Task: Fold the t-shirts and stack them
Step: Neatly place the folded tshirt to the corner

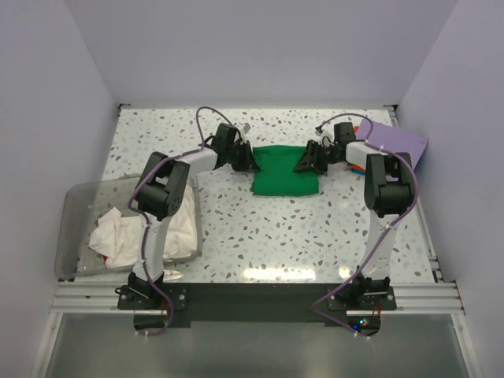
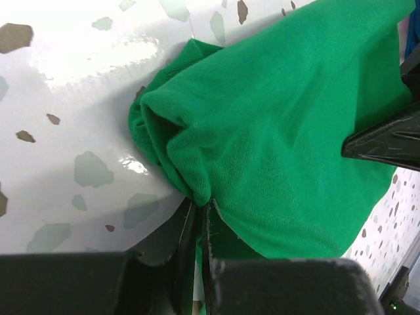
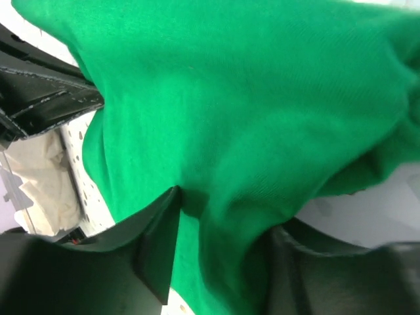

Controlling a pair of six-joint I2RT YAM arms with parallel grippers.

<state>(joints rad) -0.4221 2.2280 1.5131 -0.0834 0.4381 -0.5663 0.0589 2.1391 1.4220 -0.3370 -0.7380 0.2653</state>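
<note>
A bright green t-shirt [image 1: 285,169], folded into a rough rectangle, lies at the middle back of the speckled table. My left gripper [image 1: 247,161] is at its left edge; in the left wrist view the jaws [image 2: 200,205] are shut on a bunched fold of the green cloth [image 2: 275,131]. My right gripper [image 1: 304,164] is at its right edge; in the right wrist view the fingers [image 3: 226,210] stand apart with green cloth [image 3: 249,98] draped between them. A lavender-purple t-shirt [image 1: 398,140] lies at the back right. White t-shirts [image 1: 118,232] lie crumpled in the bin.
A clear plastic bin [image 1: 75,206] stands at the left front of the table. White walls close in the back and both sides. The table's front edge is a metal rail [image 1: 252,295] by the arm bases.
</note>
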